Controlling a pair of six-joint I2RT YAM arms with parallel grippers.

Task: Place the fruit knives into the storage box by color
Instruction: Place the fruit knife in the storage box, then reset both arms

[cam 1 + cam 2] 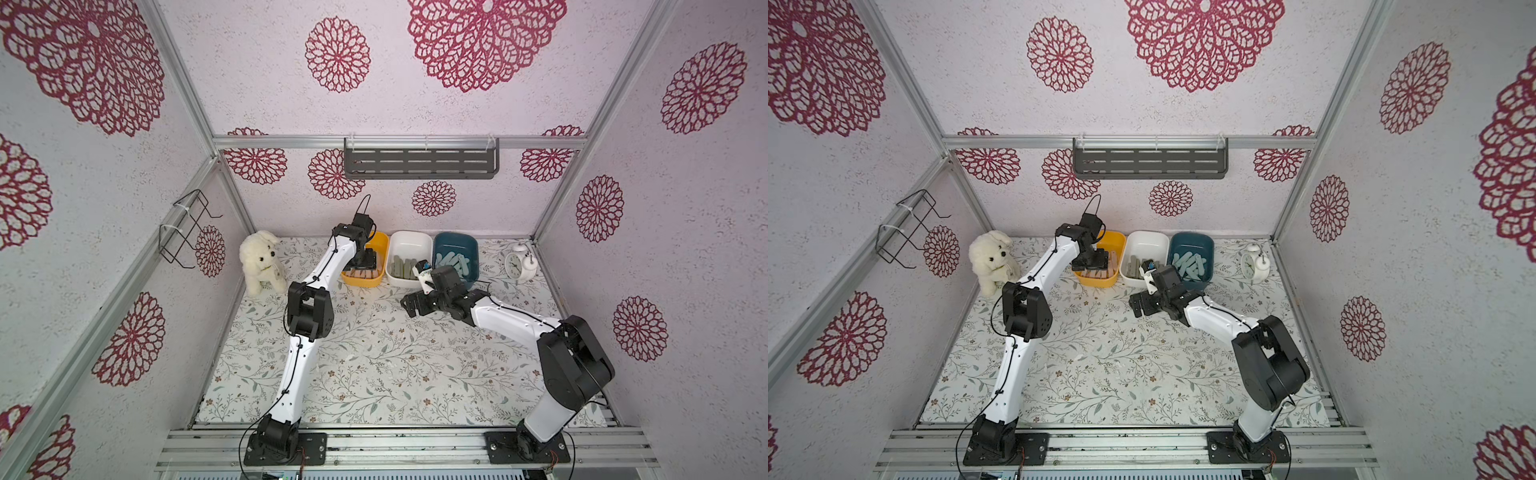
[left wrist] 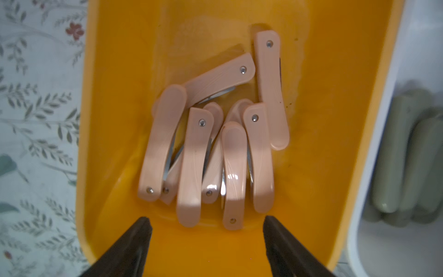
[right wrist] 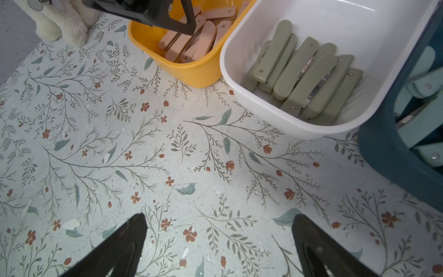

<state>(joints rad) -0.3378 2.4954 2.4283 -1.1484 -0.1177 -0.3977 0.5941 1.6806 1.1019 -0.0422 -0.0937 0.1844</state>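
We note left fingers (image 2: 131,249) wide over pink knives (image 2: 191,167), colour-sorted in yellow tub (image 2: 323,120); right fingers (image 3: 119,249) wide, empty.

Floral walls (image 1: 415,104), grey shelf (image 1: 420,163), leafy tbl (image 1: 374,365).

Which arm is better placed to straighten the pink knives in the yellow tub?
Probably left. The open left gripper hangs over the peach-pink folding knives inside the yellow-orange plastic tub; the open right gripper is over the floral tabletop, in front of the white plastic tub.
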